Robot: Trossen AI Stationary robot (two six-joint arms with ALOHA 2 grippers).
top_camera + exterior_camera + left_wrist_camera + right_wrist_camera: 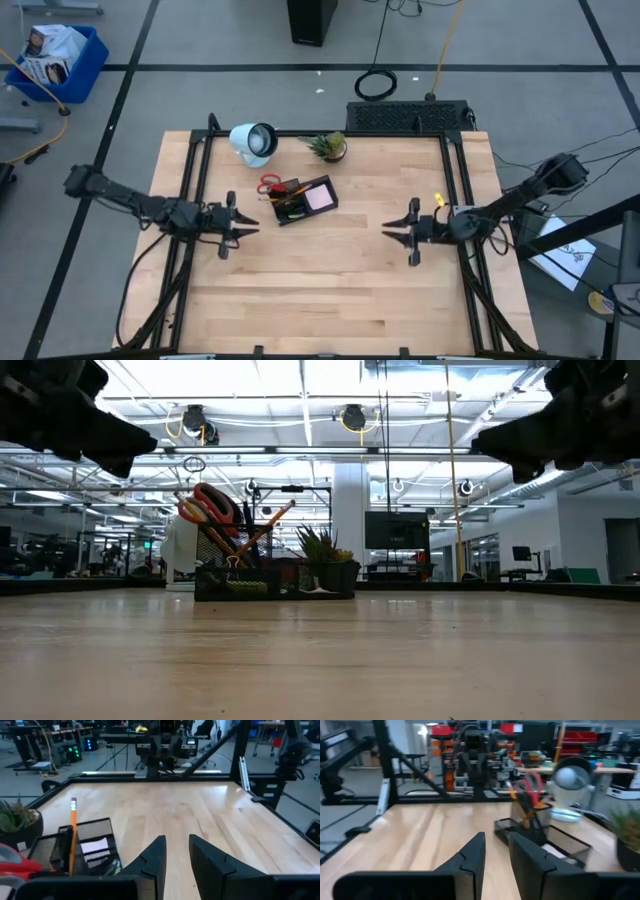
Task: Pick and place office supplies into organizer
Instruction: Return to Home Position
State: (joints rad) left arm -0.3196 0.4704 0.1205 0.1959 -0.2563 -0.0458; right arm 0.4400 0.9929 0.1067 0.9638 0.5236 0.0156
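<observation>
From above, the organizer (305, 200) sits toward the back of the desk (330, 290), with the scissors (270, 185) at one end. The left hand (252, 224) and right hand (388, 230) hover on either side, well clear of it. Both are empty, fingers apart.

At desk height, the scissors and pens lean out tall above the organizer, a top-heavy load that a bump would probably tip.

The left wrist view shows a pencil (73, 835) sticking up nearby. A retreat swung that way could snag it.

From the right wrist, the lamp (570, 777) stands just behind the organizer and could be hit by a wide swing.
</observation>
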